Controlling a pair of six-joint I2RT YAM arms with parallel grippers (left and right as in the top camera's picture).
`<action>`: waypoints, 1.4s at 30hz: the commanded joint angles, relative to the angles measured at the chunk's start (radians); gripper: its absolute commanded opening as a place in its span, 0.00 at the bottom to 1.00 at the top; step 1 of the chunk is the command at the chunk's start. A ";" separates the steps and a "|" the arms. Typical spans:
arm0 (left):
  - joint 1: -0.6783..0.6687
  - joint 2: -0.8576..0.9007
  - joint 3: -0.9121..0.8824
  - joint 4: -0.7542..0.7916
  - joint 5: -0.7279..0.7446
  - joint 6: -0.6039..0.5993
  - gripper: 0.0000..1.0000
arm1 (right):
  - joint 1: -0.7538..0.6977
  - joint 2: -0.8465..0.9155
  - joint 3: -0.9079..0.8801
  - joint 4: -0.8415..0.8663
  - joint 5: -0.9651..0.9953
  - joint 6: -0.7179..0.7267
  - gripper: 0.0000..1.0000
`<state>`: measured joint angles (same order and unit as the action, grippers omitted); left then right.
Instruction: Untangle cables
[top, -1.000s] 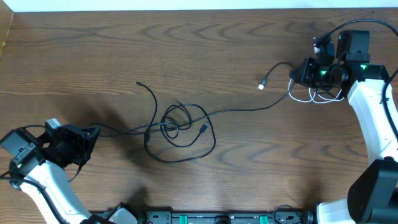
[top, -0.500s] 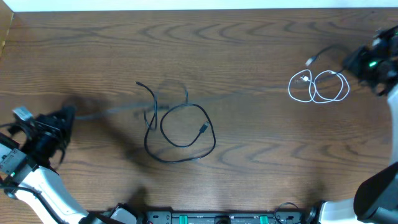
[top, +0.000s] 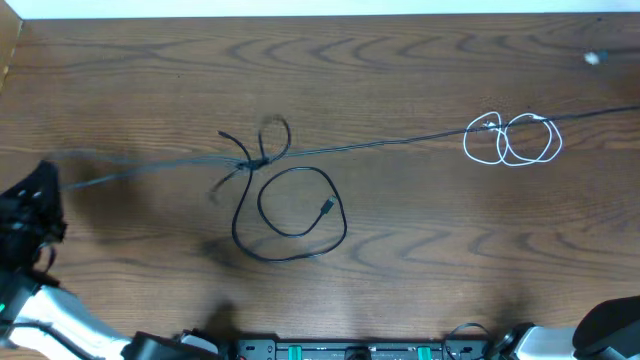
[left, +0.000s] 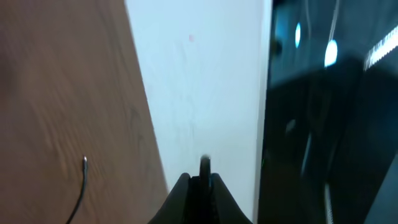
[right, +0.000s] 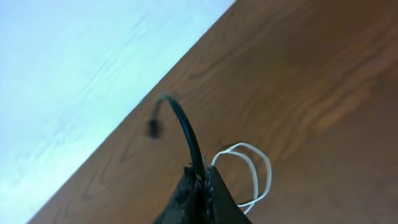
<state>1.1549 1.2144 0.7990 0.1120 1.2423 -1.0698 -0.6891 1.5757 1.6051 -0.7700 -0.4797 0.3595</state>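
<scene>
Black cable (top: 400, 141) stretched taut across the wooden surface (top: 400, 60), small knot (top: 255, 160) mid-span.

Overhead only: the full run from the left arm (top: 28, 215) to the right edge, skirting the top of the white cable (top: 510, 140), which is coiled in two loops. A second black cable (top: 344, 225) lies slack in a loop just below the knot.
Wrist views only: left fingers (left: 186, 198) pressed together, a black cable stub poking up between them. Right fingers (right: 186, 199) are pinched on the black cable, its plug end curling beyond.
</scene>
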 joint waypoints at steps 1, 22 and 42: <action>0.068 0.046 0.011 0.002 -0.040 -0.088 0.08 | -0.084 0.001 0.007 0.006 -0.023 0.004 0.01; -0.533 0.263 0.011 0.529 0.246 -0.296 0.07 | 0.001 0.002 0.006 -0.194 -0.185 -0.136 0.01; -1.168 0.304 0.189 0.720 0.252 -0.469 0.07 | 0.388 0.014 -0.039 -0.436 0.026 -0.288 0.08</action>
<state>0.0174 1.4906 0.9756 0.8272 1.4876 -1.5448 -0.3389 1.5768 1.5940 -1.1892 -0.5091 0.0948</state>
